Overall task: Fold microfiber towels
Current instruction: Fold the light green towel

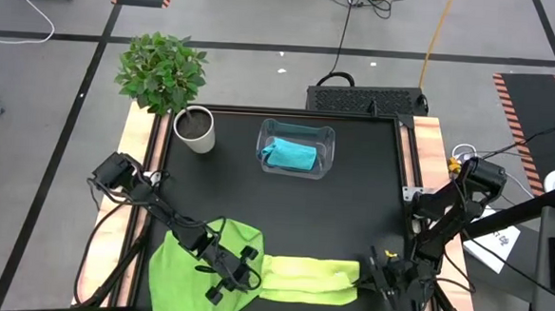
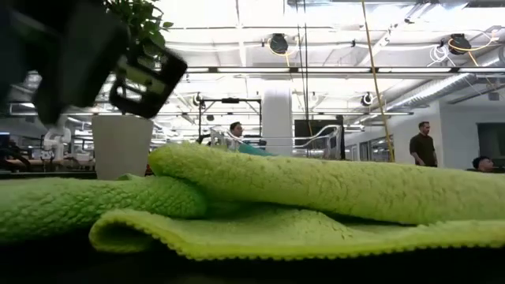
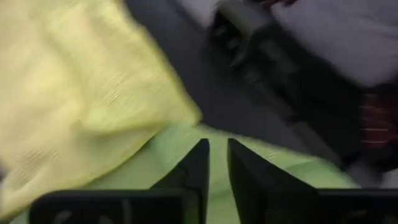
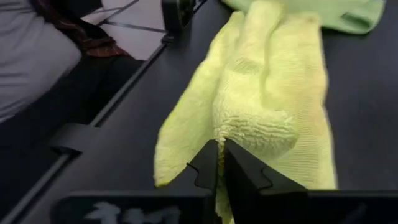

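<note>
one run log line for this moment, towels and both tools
left tool: over bright green towel | right tool: shut on pale yellow-green towel | turquoise towel: in clear bin

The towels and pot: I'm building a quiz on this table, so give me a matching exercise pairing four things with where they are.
Things:
1. turquoise towel
2. bright green towel
3. pale yellow-green towel
4. white pot

Places:
A. between the two grippers
B. inside the clear bin
C. far left corner of the table
D. under the left gripper

Pairs: 1-B, 2-D, 3-A, 4-C
</note>
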`<state>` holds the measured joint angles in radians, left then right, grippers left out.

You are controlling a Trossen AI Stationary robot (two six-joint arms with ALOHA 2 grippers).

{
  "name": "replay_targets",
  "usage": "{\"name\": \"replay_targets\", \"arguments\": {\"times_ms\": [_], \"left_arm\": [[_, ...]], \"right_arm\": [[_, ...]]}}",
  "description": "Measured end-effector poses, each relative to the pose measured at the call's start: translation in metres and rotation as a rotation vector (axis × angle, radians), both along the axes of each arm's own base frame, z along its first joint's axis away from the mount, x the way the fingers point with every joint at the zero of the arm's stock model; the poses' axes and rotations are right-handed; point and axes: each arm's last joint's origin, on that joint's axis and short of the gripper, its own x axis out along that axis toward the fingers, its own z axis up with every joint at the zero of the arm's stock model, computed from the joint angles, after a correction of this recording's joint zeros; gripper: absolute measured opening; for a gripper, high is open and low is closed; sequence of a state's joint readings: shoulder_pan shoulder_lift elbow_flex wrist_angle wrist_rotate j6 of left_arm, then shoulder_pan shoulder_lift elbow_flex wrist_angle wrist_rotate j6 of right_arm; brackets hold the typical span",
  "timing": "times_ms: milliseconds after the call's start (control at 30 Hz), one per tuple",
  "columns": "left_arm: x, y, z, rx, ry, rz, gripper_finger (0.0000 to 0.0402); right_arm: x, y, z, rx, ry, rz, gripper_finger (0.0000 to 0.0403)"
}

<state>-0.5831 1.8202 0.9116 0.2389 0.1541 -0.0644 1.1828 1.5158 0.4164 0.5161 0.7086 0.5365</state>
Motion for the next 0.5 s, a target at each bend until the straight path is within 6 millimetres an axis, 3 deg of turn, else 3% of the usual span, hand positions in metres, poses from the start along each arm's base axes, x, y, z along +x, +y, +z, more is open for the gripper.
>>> {"name": "replay_targets", "arguments": {"times_ms": [267, 500], "left_arm": [[0.003, 0.002, 0.002, -0.032, -0.009, -0.001, 0.0143], [0.019, 0.030, 0.008, 0.025, -0.067, 0.167, 0.0182]], "right_arm": [[0.001, 0.001, 0.000, 0.059, 0.031, -0.007, 0.0095], [0.006, 0.002, 0.008, 0.017, -0.090, -0.023, 0.0168]]}}
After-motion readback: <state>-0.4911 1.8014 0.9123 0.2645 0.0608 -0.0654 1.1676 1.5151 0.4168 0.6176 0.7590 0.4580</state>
